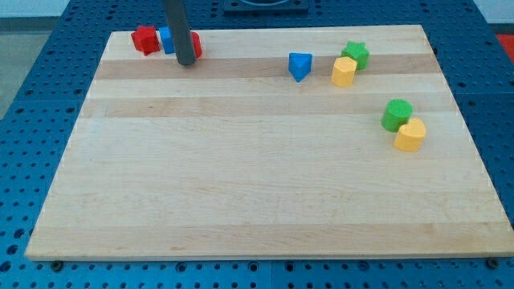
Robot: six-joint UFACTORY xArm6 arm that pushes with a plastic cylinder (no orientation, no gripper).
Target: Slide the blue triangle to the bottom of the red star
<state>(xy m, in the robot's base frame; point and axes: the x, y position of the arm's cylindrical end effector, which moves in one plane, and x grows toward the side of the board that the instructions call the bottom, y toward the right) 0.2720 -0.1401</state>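
The blue triangle lies on the wooden board near the view's top, right of the middle. The red star sits at the top left, touching a blue block on its right. Another red block is just right of that and partly hidden by the rod. My tip rests on the board just below this cluster, right of the red star and far left of the blue triangle.
A green star and a yellow block sit right of the blue triangle. A green block and a yellow block sit near the right edge. The board lies on a blue perforated table.
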